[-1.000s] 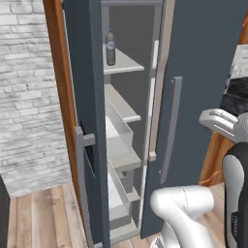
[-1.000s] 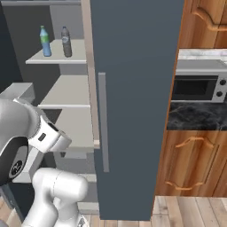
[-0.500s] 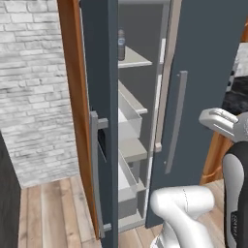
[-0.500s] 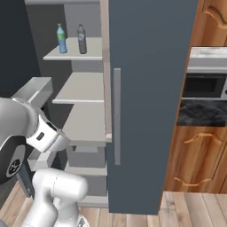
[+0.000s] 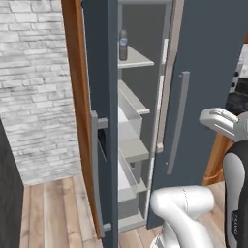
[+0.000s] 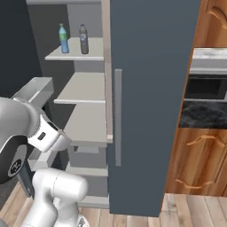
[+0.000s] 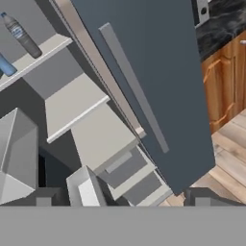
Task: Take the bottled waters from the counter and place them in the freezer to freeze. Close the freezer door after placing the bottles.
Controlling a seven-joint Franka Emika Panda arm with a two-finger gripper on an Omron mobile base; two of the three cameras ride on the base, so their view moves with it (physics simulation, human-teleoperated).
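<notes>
Freezer (image 6: 84, 88) shelf bottles (image 7: 21, 36), far above spread fingers (image 7: 44, 197)

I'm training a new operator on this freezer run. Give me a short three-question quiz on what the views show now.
1. True or false: both bottled waters stand on a shelf inside the freezer.
2. The freezer door is: A) shut B) open.
3. What does the gripper hold?

Key: 1 true; 2 B; 3 nothing, its jaws stand open.
</notes>
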